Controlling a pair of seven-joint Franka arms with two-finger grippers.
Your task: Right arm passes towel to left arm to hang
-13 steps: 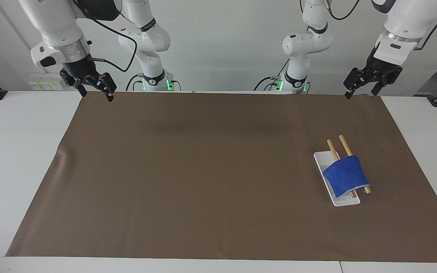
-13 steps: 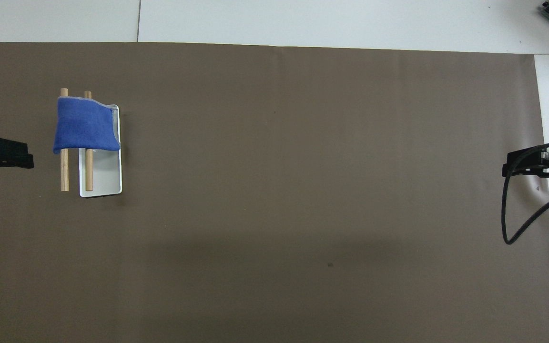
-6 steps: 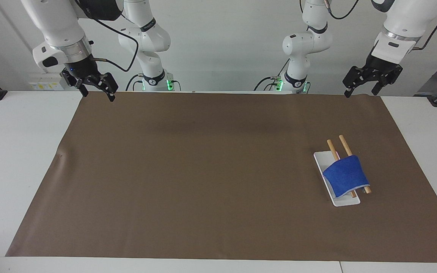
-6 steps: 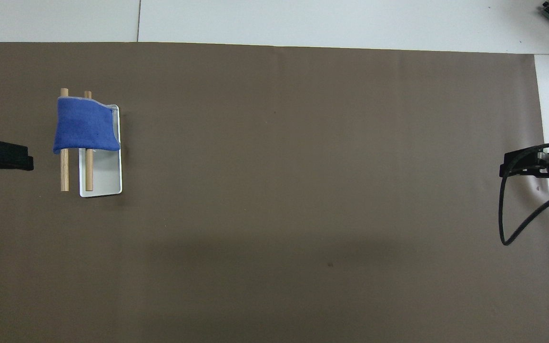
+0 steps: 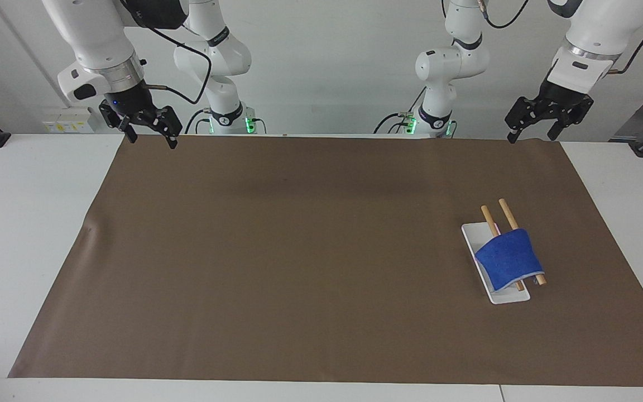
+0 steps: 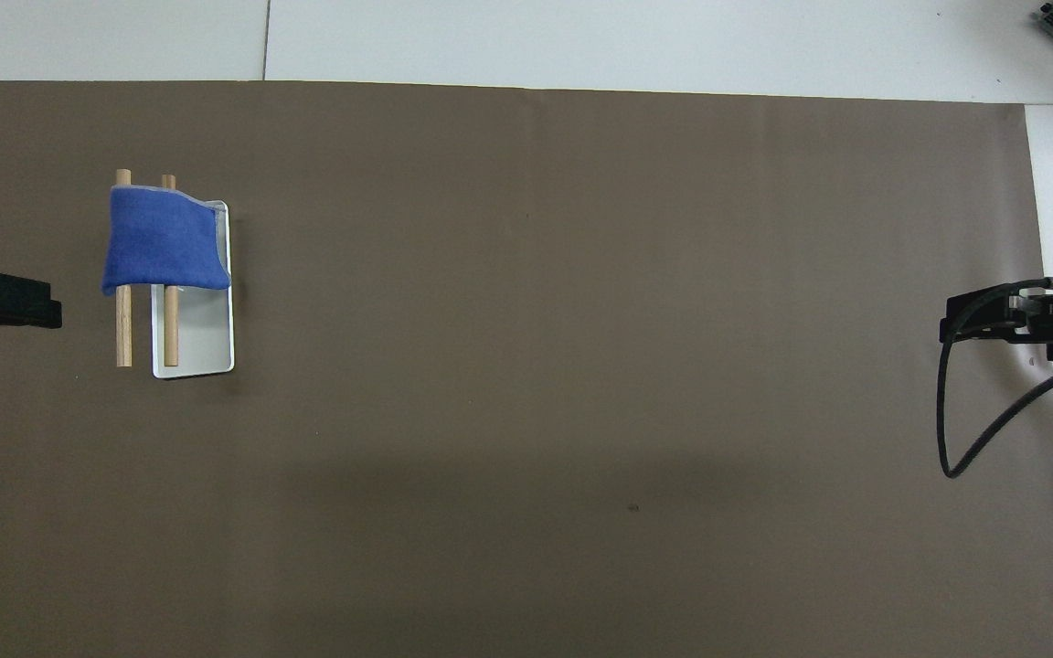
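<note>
The deep blue towel [image 5: 507,258] hangs over two wooden rods [image 5: 489,217] of a small rack with a white base [image 5: 510,296], toward the left arm's end of the table. It also shows in the overhead view [image 6: 164,240]. My left gripper [image 5: 531,135] is open and empty, up in the air over the mat's edge by the robots, apart from the towel. My right gripper [image 5: 152,139], with a blue light at its wrist, is open and empty over the mat's corner at the right arm's end. Both also show at the overhead view's sides, the left gripper [image 6: 5,302] and the right gripper [image 6: 993,320].
A brown mat [image 5: 299,251] covers most of the white table [image 5: 31,223]. A black cable [image 6: 974,439] loops down from the right wrist. The two arm bases stand at the table's edge by the robots.
My right gripper has shifted a little toward the middle of the table. The left gripper and the towel have hardly moved.
</note>
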